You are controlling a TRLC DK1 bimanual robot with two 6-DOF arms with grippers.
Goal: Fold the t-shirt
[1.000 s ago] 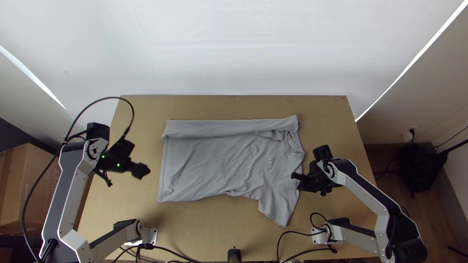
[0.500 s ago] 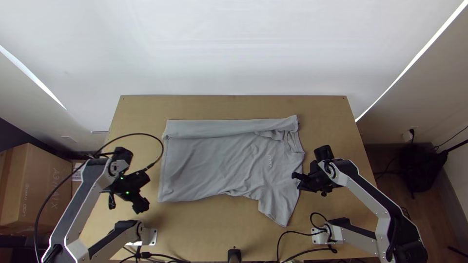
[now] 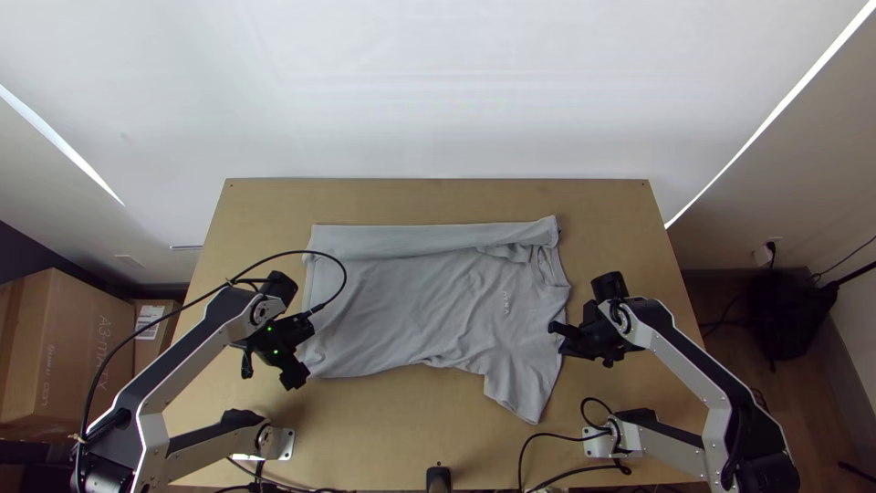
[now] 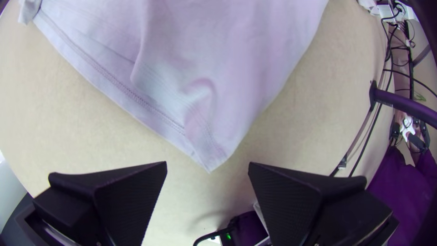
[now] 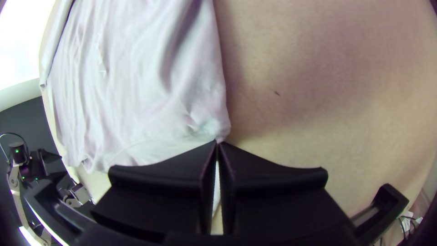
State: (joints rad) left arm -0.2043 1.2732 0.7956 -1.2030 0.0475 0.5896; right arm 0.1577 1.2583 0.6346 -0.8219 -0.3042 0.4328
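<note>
T-shirt: grey, on the light wooden table, mostly spread, with a long strip along its far side folded over; hem toward the left arm's side, collar toward the right arm's.
Near sleeve: flat, pointing toward the table's near edge.
Left gripper: at the near hem corner – fingers spread wide, the corner lying between and just beyond the tips in the left wrist view, not pinched.
Right gripper: at the shoulder edge between collar and near sleeve – fingers closed together, pinching a bit of cloth at the tips.
</note>
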